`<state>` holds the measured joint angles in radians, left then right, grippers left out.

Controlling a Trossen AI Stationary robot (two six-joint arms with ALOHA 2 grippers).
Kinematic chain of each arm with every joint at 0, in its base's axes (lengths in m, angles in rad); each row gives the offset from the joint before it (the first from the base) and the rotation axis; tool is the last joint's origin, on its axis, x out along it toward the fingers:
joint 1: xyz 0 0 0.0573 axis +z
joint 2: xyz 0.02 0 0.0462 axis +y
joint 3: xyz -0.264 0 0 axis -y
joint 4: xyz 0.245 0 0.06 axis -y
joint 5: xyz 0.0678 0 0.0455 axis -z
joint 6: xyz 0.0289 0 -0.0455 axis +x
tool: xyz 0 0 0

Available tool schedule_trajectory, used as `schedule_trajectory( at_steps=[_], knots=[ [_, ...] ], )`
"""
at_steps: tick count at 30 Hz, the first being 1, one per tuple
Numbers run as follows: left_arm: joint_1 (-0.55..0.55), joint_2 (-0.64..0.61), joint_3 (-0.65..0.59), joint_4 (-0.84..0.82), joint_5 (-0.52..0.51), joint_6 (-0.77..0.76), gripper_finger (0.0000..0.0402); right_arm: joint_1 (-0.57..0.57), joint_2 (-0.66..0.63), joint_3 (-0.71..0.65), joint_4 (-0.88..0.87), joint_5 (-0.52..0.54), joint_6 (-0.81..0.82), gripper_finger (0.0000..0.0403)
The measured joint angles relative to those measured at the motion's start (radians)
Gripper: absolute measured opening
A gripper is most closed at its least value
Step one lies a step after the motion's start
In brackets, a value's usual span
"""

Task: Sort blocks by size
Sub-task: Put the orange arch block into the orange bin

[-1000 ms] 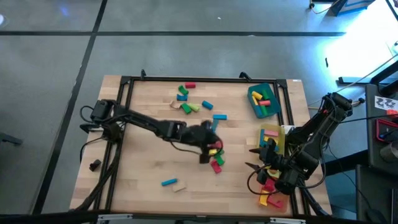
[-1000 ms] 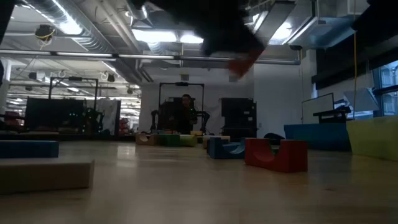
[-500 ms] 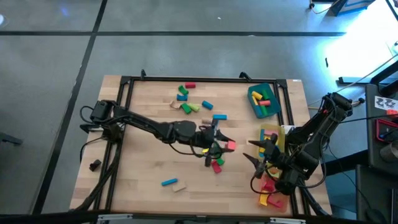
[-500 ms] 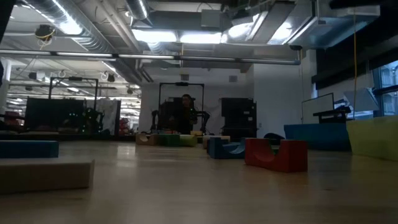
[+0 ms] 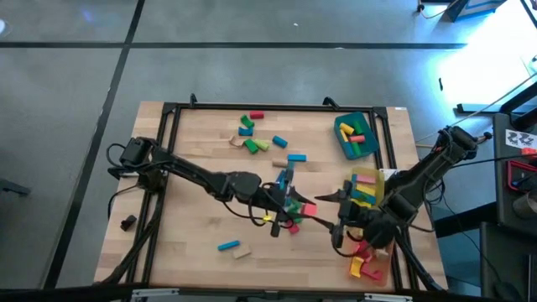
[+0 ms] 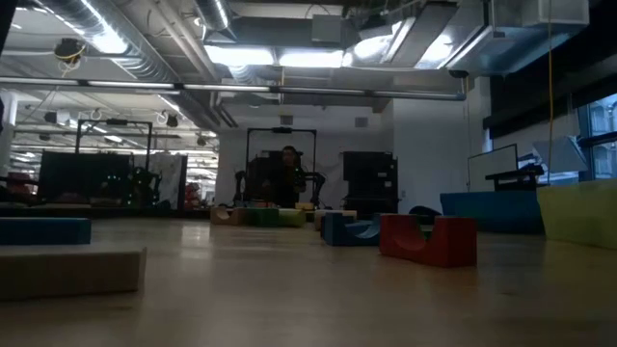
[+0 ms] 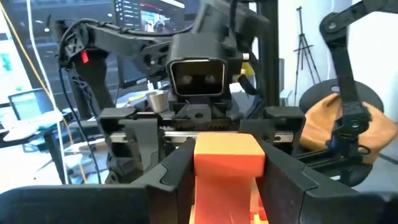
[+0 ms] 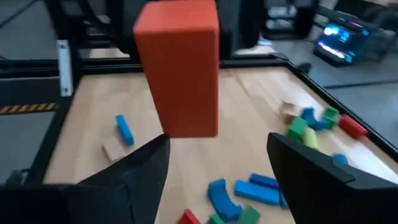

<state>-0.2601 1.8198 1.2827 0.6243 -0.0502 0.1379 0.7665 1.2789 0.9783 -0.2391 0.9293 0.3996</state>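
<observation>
**a:** so what's going on here? looks like a handoff mid-air.

**b:** yeah, the left pincer (image 5: 295, 207) is clamping a red block (image 5: 308, 209) and holding it out over the middle of the counter (image 5: 193, 226), end pointing at the right pincer (image 5: 339, 209). the right one is sitting with its fingers spread wide, just beside the block and facing it. my guess is it's being passed across because the trays (image 5: 356, 137) are all on the right side, out of the left arm's easy reach.

**a:** is the right one touching it yet?

**b:** doesn't look like it. in the right wrist view the red block (image 8: 178, 65) is hanging ahead of the open fingers (image 8: 127, 180), not between them. the left wrist view is showing it squeezed between its own fingers (image 7: 177, 165) with the other arm's camera staring right back.

**a:** and the rest?

**b:** loose blocks (image 5: 257, 144) are lying scattered on the counter, a few right under the handoff. the low view is missing both arms, just showing blocks (image 6: 427, 237) at counter level.
</observation>
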Motion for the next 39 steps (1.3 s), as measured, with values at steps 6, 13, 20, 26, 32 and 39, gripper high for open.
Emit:
schedule_trajectory(
  at_steps=[6, 13, 20, 26, 32, 39],
  knots=[
    [-0.002, 0.0, 0.0, 0.002, -0.003, 0.001, 0.0129, -0.068, 0.002, 0.0, 0.138, -0.092, -0.115, 0.0271],
    [-0.001, 0.0, 0.0, 0.01, -0.001, 0.001, 0.0129, -0.13, 0.039, 0.0, 0.195, -0.219, -0.172, 0.0271],
    [-0.001, 0.0, 0.0, 0.011, -0.001, 0.001, 0.0129, -0.146, 0.08, 0.0, 0.201, -0.214, -0.172, 0.0237],
    [-0.001, 0.0, 0.0, -0.031, -0.003, 0.001, 0.013, -0.144, 0.082, 0.0, 0.215, -0.207, -0.174, 0.0153],
    [-0.001, 0.0, 0.0, -0.039, -0.008, 0.001, 0.013, -0.145, 0.082, 0.0, 0.226, -0.204, -0.196, 0.0138],
    [-0.001, 0.0, 0.001, -0.054, -0.004, -0.034, 0.013, -0.145, 0.082, 0.0, 0.225, -0.233, -0.164, 0.0148]
  ],
)
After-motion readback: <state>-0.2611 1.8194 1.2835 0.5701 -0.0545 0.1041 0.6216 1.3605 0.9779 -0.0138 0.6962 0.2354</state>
